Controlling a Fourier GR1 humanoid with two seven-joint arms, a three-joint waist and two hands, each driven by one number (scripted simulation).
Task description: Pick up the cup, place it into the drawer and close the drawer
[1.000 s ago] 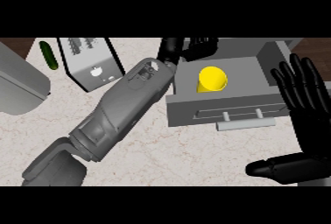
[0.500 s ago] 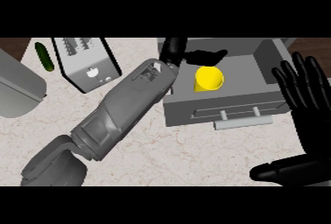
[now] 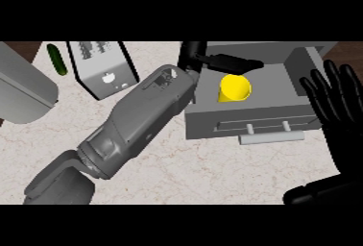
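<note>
The yellow cup stood upright inside the open drawer, looking light, stiff and slick, so with my left hand released above it, fingers straight, I'd have gripped its rim.

We are seeing the yellow cup standing inside the open drawer, our left hand hovering just above it with straight fingers.

A kitchen: a pale stone-patterned surface carries an open grey drawer (handle facing out), a boxy appliance and a green cucumber.
</note>
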